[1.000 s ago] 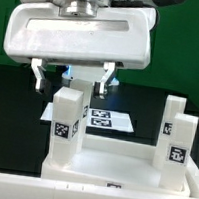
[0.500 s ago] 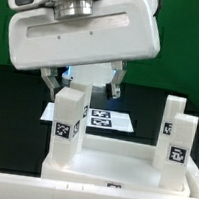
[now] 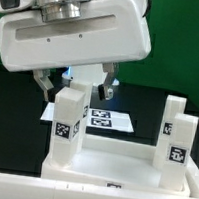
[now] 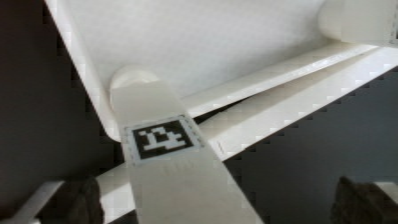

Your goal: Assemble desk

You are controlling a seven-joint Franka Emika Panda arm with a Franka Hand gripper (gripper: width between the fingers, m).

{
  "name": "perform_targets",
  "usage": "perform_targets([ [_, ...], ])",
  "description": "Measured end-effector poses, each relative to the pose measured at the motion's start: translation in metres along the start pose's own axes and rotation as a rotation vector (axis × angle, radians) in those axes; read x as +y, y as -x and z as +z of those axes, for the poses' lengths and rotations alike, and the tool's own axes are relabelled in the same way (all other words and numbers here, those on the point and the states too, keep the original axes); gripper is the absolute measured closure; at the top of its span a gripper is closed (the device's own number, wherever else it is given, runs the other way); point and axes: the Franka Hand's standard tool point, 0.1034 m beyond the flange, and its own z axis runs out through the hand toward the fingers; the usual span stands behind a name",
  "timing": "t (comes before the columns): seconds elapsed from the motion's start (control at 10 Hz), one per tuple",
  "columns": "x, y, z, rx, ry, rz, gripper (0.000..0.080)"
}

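The white desk top (image 3: pixel 119 172) lies flat with several short square tagged legs standing up from its corners. In the exterior view my gripper (image 3: pixel 76 85) hangs open just above the near leg on that view's left, one dark finger (image 3: pixel 44 82) on each side. The far leg stands behind it. In the wrist view the tagged leg (image 4: pixel 169 150) rises from its round socket on the desk top (image 4: pixel 214 40) and runs between my fingers (image 4: pixel 63 200). My gripper (image 4: pixel 214 205) is not closed on it.
Two more legs (image 3: pixel 177 147) stand at the exterior view's right. The marker board (image 3: pixel 113 119) lies on the black table behind the desk. Another leg (image 4: pixel 361 20) shows at the wrist picture's edge.
The hand has tilted, its wrist swinging toward the exterior view's left, while the fingers stay astride the near leg. The desk parts have not moved.
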Motion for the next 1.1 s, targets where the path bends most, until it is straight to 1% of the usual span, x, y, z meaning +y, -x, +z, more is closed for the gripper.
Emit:
perform_targets([
  [0.1, 0.003, 0.002, -0.001, -0.02, 0.01, -0.003, 0.0151],
  [0.2, 0.016, 0.002, -0.01, -0.127, 0.099, -0.027, 0.0151],
  [0.3, 0.015, -0.011, -0.012, -0.121, 0.176, -0.011, 0.0151],
  [0.4, 0.007, -0.01, -0.002, -0.101, 0.221, -0.02, 0.0151],
  [0.5, 0.009, -0.009, 0.005, -0.065, 0.176, -0.038, 0.0151],
  [0.6, 0.014, -0.007, 0.004, -0.074, 0.174, -0.021, 0.0151],
  [0.7, 0.011, -0.007, 0.005, -0.073, 0.173, -0.026, 0.0151],
  [0.8, 0.012, -0.007, 0.006, -0.072, 0.174, -0.028, 0.0151],
  [0.9, 0.011, -0.009, 0.014, -0.052, 0.182, -0.041, 0.0151],
  [1.0, 0.01, -0.008, 0.015, -0.055, 0.179, -0.035, 0.0151],
  [1.1, 0.01, -0.008, 0.015, -0.054, 0.177, -0.016, 0.0268],
])
